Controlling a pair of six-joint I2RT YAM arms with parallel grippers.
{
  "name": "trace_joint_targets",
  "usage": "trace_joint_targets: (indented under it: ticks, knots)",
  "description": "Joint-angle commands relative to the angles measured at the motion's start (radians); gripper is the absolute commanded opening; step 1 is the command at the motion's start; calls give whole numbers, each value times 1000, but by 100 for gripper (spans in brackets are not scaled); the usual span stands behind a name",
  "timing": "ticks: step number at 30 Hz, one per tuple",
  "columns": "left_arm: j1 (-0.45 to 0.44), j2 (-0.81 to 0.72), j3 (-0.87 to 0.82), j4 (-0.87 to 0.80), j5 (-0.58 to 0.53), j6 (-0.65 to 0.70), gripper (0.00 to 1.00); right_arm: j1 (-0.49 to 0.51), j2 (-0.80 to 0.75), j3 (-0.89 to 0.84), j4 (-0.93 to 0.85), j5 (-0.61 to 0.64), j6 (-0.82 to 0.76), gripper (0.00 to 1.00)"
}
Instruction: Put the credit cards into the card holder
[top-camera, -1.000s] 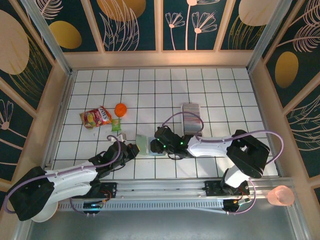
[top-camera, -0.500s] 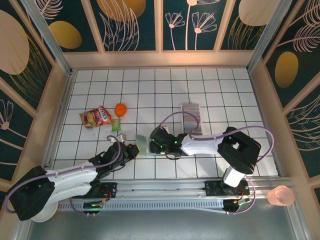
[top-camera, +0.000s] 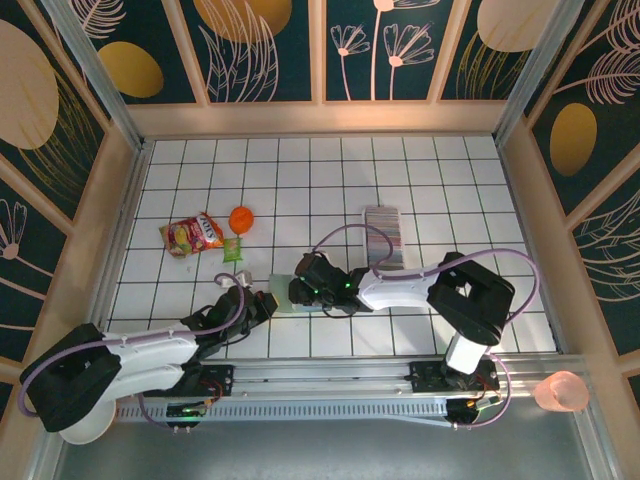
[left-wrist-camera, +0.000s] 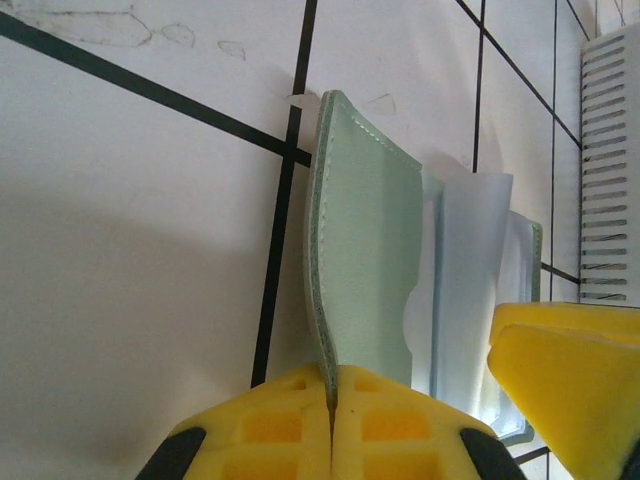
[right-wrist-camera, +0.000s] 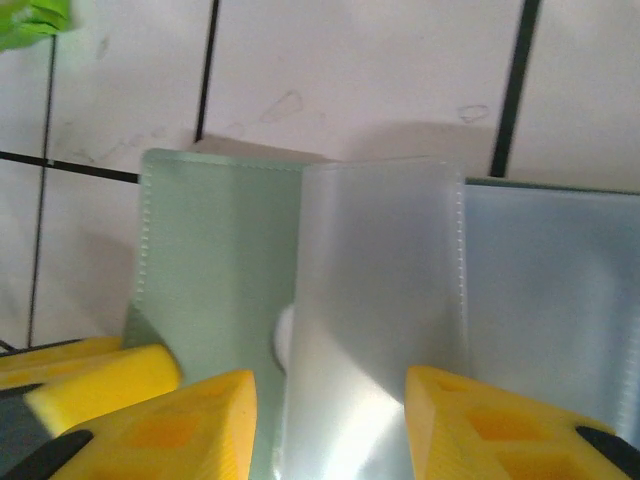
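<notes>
Card holder: small sage-green folding wallet, lying open on the white tiled counter, front centre. One green cover stood up on edge, its lower end pinched in the left gripper. The translucent bluish inner pockets fanned out beside it.
Credit cards: grey-white striped row, seen edge-on, lying apart from the holder, behind it and to its right.
</notes>
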Motion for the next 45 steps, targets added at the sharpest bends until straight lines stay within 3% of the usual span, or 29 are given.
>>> trace_joint_targets:
  ticks: [1,31,35,41,45]
  knots:
    - [-3,20,-16,19,24,-8,0,3,21,-11,78,-30,36,43]
    - [-3,13,-52,30,-5,-28,0,1,8,-21,477,-250,123,43]
    - [-3,12,-60,34,-13,-33,0,3,-57,-1,430,-203,73,43]
    - [-4,15,-54,39,-10,-32,0,13,-149,25,52,42,22,44]
    - [-4,6,-55,42,-5,-26,0,26,-191,-47,-59,84,68,47]
